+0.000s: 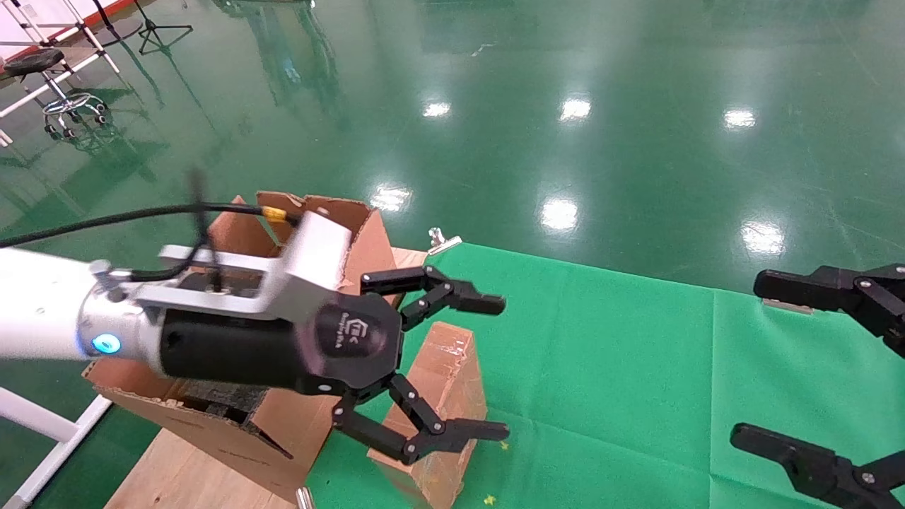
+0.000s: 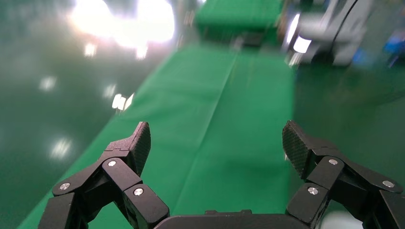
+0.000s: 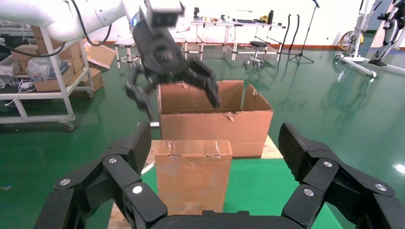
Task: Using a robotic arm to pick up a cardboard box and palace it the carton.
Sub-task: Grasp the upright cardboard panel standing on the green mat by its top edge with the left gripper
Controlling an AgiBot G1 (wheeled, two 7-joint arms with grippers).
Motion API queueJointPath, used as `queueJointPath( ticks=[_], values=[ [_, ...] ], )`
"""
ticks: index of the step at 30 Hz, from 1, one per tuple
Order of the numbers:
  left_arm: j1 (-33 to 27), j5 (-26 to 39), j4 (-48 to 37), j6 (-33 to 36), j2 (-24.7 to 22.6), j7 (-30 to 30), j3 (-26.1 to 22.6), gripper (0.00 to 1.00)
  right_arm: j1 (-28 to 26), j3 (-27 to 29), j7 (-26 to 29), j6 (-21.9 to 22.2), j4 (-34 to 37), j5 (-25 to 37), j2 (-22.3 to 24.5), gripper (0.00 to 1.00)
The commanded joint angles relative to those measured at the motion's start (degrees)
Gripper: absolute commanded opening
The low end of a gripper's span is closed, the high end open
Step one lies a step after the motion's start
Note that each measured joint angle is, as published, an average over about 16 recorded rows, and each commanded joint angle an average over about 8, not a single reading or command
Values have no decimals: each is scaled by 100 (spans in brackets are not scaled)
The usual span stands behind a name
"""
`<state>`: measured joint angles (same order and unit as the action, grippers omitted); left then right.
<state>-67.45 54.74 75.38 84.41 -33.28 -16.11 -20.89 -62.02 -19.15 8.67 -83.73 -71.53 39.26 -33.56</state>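
**Left arm poised above the box**

The right end effector (image 1: 813, 367) waits nearby, fingers spread wide, empty. Next, the white robotic arm's black left end effector (image 1: 495, 367) hovers splayed and empty above the small tape-wrapped brown cardboard box (image 1: 442, 396), standing upright on the green-covered table (image 1: 636, 367), apparently lining up a grasp. Just behind stands the large corrugated carton (image 3: 215, 121), flaps raised.

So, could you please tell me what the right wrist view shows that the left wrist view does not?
Of the two, only the right wrist view shows the cardboard box standing upright in front of the carton, the left gripper hanging open above them, and the open right gripper. Only the left wrist view shows the left gripper's own fingers from behind, spread with nothing between them. Both show the green cloth and the glossy green floor.
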Motion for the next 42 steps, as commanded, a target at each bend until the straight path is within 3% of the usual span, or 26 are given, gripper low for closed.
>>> queueJointPath(
  ticks=[1,11,16,20,27,31,42],
  values=[
    [-202,416,64,-32,41,-196,-158,100,0,0,0,0,0,0,0,0],
    [-612,932,7,-62,-3,-381,-340,100,0,0,0,2,1,-2,0,0],
    [-866,1420,67,-292,-10,-843,-458,100,0,0,0,2,1,-2,1,0],
    [-1334,2076,148,-356,-162,-1727,-714,100,0,0,0,2,1,-3,1,0],
    [-2466,3427,181,188,-649,-4127,-1434,100,0,0,-1,2,1,-3,1,0],
    [-2966,4009,187,480,-1008,-5187,-1927,100,0,-1,-1,3,1,-3,1,0],
    [-3366,4101,181,541,-1449,-6946,-3089,100,0,-1,-1,3,2,-3,1,0]
  ],
)
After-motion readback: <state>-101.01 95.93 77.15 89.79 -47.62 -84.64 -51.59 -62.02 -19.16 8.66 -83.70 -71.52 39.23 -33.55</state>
